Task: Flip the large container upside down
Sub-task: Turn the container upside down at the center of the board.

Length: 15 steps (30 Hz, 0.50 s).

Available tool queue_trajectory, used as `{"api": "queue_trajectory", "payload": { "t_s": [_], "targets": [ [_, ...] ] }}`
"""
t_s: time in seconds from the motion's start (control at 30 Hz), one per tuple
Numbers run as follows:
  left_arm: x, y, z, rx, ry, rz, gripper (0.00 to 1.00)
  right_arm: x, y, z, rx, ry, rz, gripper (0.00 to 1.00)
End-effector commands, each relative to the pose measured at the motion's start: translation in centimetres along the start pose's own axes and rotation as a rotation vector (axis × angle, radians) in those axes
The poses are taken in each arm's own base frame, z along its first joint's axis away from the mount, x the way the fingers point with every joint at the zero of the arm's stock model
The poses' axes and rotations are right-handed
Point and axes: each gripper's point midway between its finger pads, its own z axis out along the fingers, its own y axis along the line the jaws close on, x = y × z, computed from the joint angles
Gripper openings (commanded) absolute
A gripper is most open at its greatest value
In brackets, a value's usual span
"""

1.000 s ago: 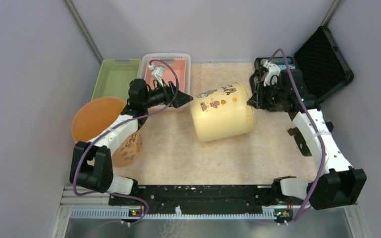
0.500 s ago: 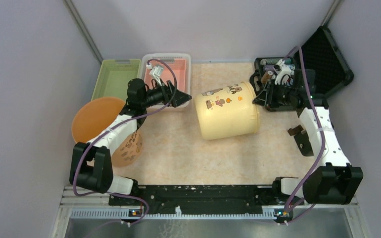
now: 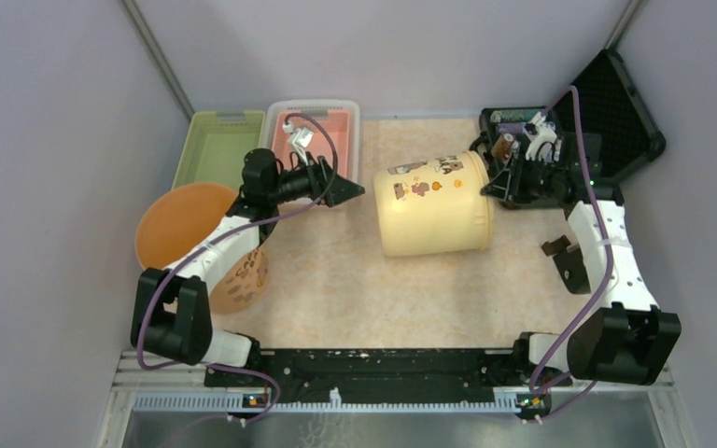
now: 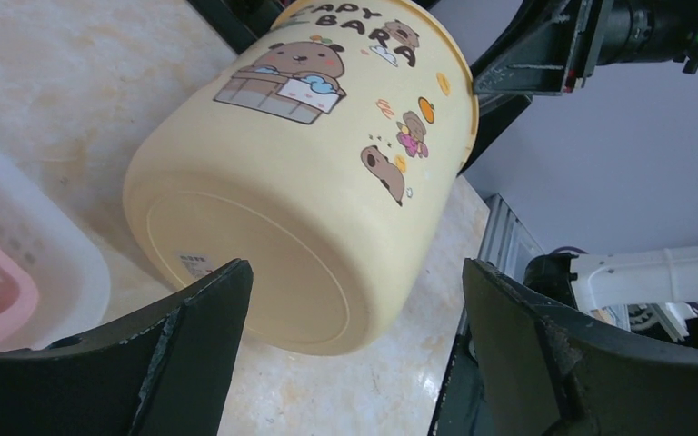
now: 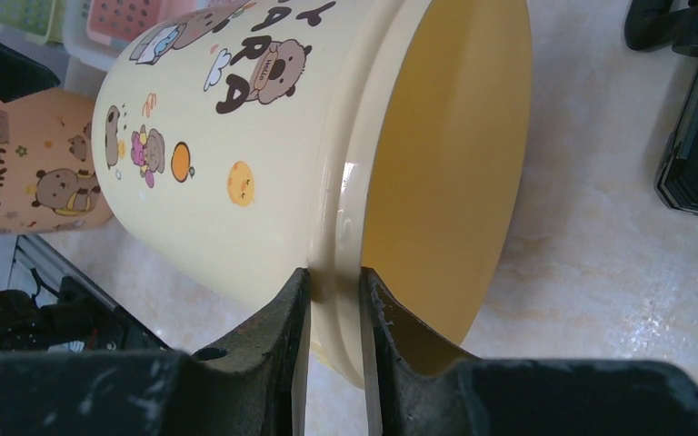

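The large container (image 3: 432, 203) is a pale yellow tub with cartoon capybaras, lying on its side mid-table. Its flat base (image 4: 264, 272) faces left and its open mouth (image 5: 445, 163) faces right. My right gripper (image 3: 492, 179) is shut on the rim (image 5: 334, 282), one finger outside the wall and one inside. In the right wrist view that grip sits at the bottom centre (image 5: 334, 300). My left gripper (image 3: 353, 190) hangs open just left of the base, not touching it; in the left wrist view its gripper (image 4: 354, 300) frames the tub's lower edge with wide-spread fingers.
A green bin (image 3: 217, 147) and a pink-lined white bin (image 3: 321, 131) stand at the back left. A large orange tub with a patterned side sits by the left arm. An open black case (image 3: 609, 112) lies at the back right.
The right gripper has carried the tub's rim to the right, swinging the tub closer to level. The left gripper stayed open and shifted slightly right.
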Motion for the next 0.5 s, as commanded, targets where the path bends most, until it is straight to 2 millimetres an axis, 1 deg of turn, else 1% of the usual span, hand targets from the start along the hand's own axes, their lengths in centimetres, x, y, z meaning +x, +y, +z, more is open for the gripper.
{"api": "queue_trajectory", "payload": {
  "t_s": [0.0,0.03,0.17,0.27,0.47],
  "targets": [
    [0.6,-2.2,0.8,0.098,0.063,-0.005,0.95,-0.2,-1.3,-0.1,0.058,-0.013,-0.011,0.08],
    [0.9,-2.3,1.1,0.108,0.078,-0.016,0.99,-0.3,-1.3,-0.1,0.060,-0.017,-0.014,0.08],
    [2.2,-3.1,2.2,0.141,0.121,-0.038,0.99,-0.4,-1.4,0.0,0.061,-0.022,-0.009,0.08],
    [3.1,-3.1,2.8,0.147,0.143,-0.055,0.99,-0.3,-1.4,-0.1,0.065,-0.027,-0.012,0.08],
    [3.8,-3.0,3.8,0.154,0.163,-0.061,0.99,-0.2,-1.6,-0.1,0.071,-0.032,-0.020,0.08]
  ]
}}
